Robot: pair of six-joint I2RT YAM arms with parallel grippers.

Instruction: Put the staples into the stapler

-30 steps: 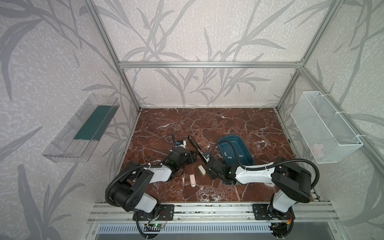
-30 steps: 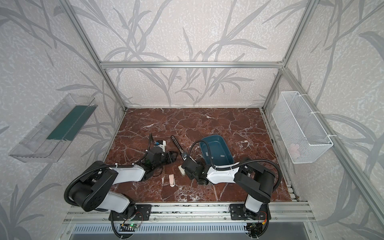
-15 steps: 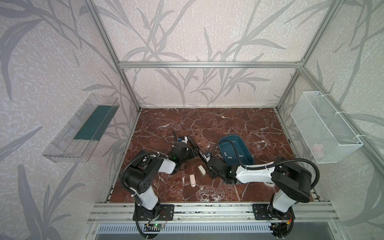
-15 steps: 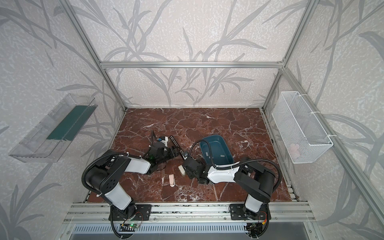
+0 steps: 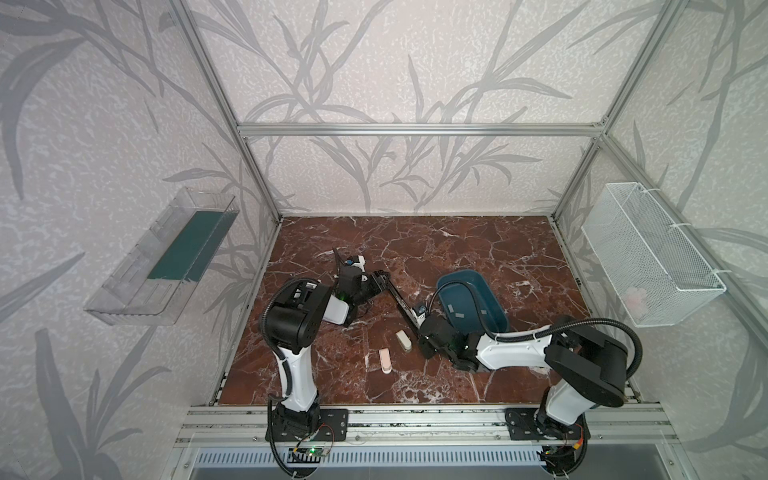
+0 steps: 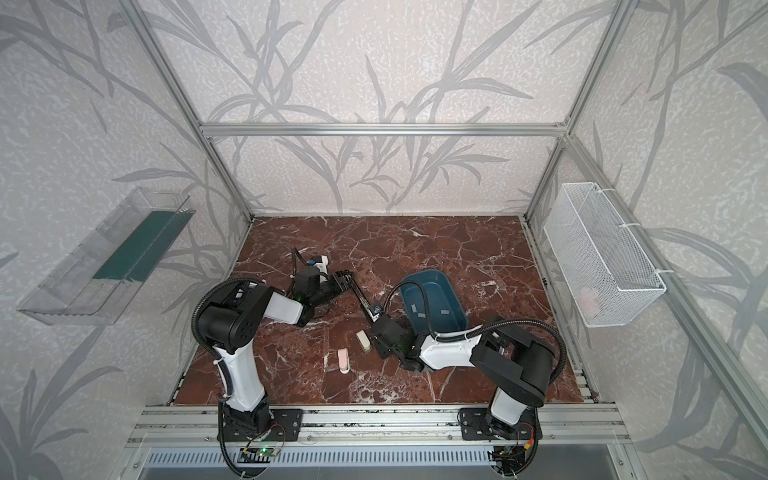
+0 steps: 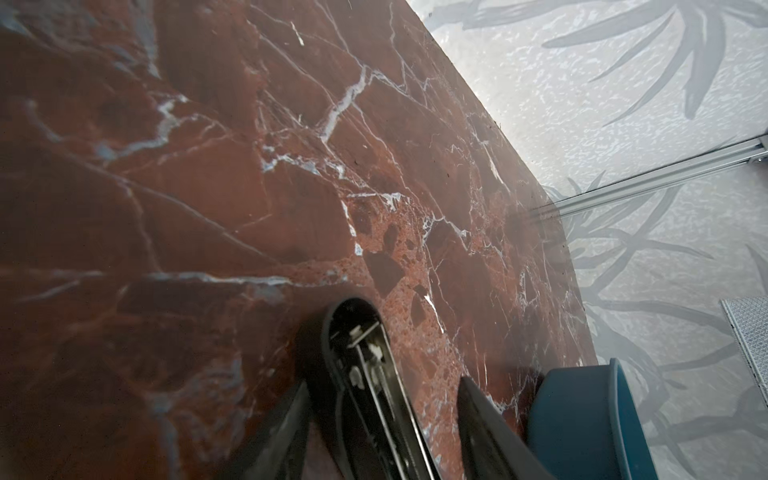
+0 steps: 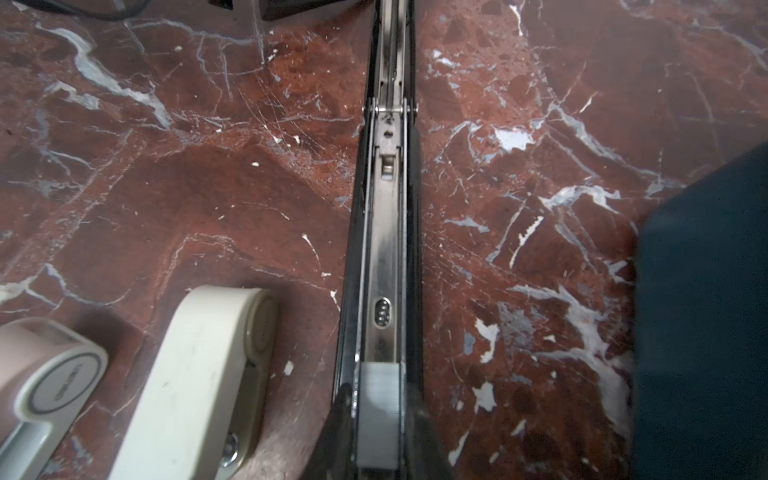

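Note:
A black stapler (image 5: 397, 301) (image 6: 361, 299) lies opened out flat on the marble between my two grippers. My left gripper (image 5: 376, 282) (image 7: 384, 382) is open and straddles the far cover end (image 7: 365, 374), with a gap on one side. The right gripper (image 5: 417, 328) (image 8: 378, 395) is shut on the stapler's near end (image 8: 384, 249). A grey strip of staples (image 8: 376, 411) sits in the metal channel between its fingers. More staples (image 5: 458, 314) (image 6: 444, 311) lie in the blue bin (image 5: 461, 272) (image 6: 428, 273).
A cream small stapler (image 5: 403, 340) (image 8: 199, 374) and a pink one (image 5: 385, 360) (image 8: 41, 374) lie just left of my right gripper. The blue bin stands close behind the right arm. A wire basket (image 5: 648, 257) and a clear tray (image 5: 162, 253) hang on the side walls.
My left arm has lifted its elbow and its gripper has slid along the stapler to the far end, narrowing a little. The right gripper has closed slightly and stayed in place.

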